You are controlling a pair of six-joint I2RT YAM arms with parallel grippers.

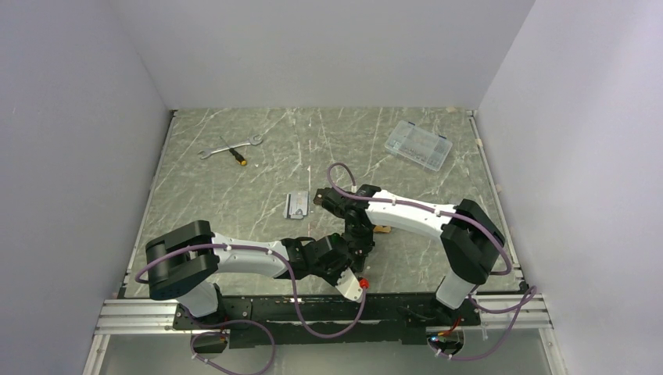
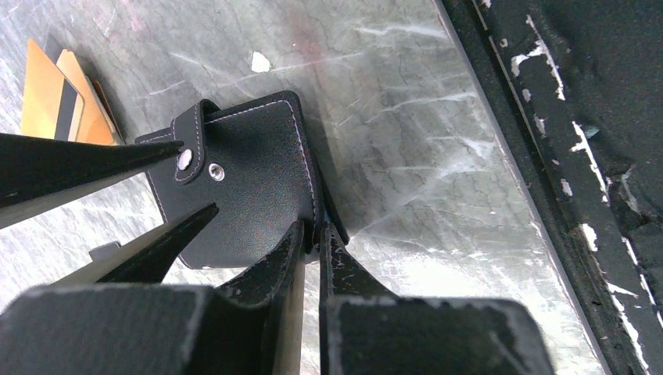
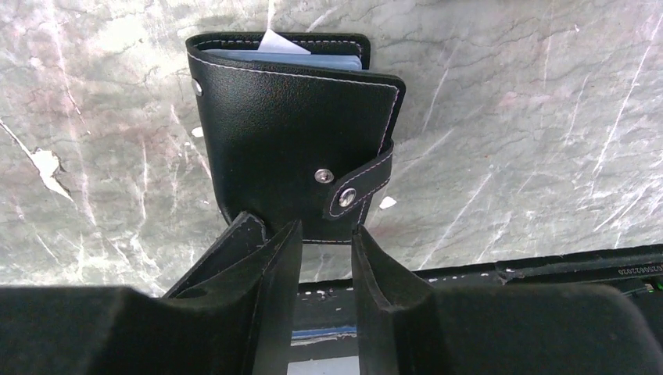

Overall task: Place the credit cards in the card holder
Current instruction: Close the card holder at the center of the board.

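The black card holder (image 3: 297, 133) lies near the table's front edge, its snap tab (image 3: 356, 191) undone and pale blue inside showing at the far end. My left gripper (image 2: 317, 228) is shut on the holder's (image 2: 250, 187) edge. My right gripper (image 3: 324, 230) is open, its fingers (image 2: 94, 156) at the holder's near edge, not gripping it. The orange-tan credit cards (image 2: 59, 98), one with a black stripe, lie on the table just beyond the holder; they also show in the top view (image 1: 382, 229). From above, the arms hide the holder.
The black front rail (image 2: 594, 156) runs close beside the holder. A small grey metal piece (image 1: 297, 205) lies left of the grippers. A wrench and screwdriver (image 1: 228, 148) lie at the back left, a clear plastic box (image 1: 418, 144) at the back right.
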